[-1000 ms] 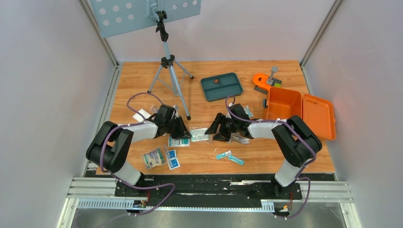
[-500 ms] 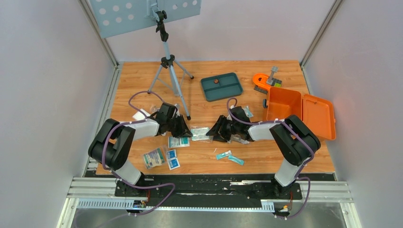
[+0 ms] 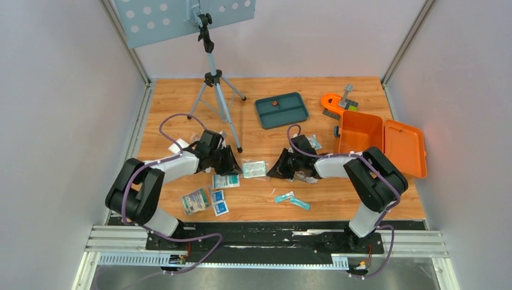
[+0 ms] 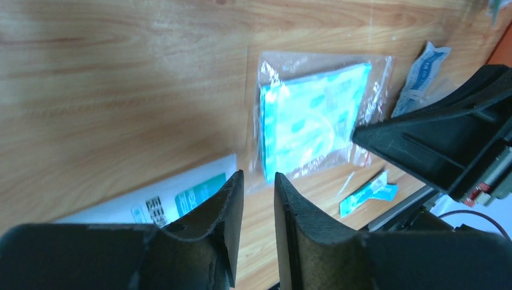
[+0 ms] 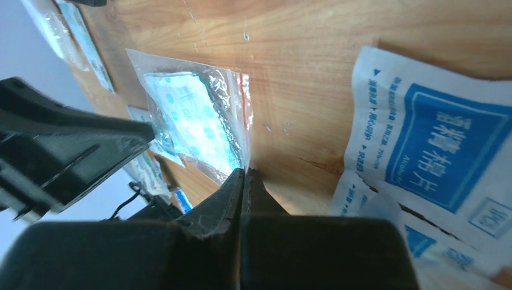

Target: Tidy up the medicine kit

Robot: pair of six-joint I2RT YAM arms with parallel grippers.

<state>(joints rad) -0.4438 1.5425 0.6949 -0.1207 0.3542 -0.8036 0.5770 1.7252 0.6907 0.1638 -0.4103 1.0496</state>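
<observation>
Clear zip bag with the teal-printed stuff inside lies flat on the table, right between the two arms and well apart from the open orange case. Left claw sits just beside one edge of the bag, its fingers only a narrow slit apart with nothing in them, next to a white-and-teal packet. Right claw is squeezed together, tips right at the bag's red-striped edge. Can't tell if it's actually pinching plastic. Blue-printed alcohol pad packets lie beside it.
</observation>
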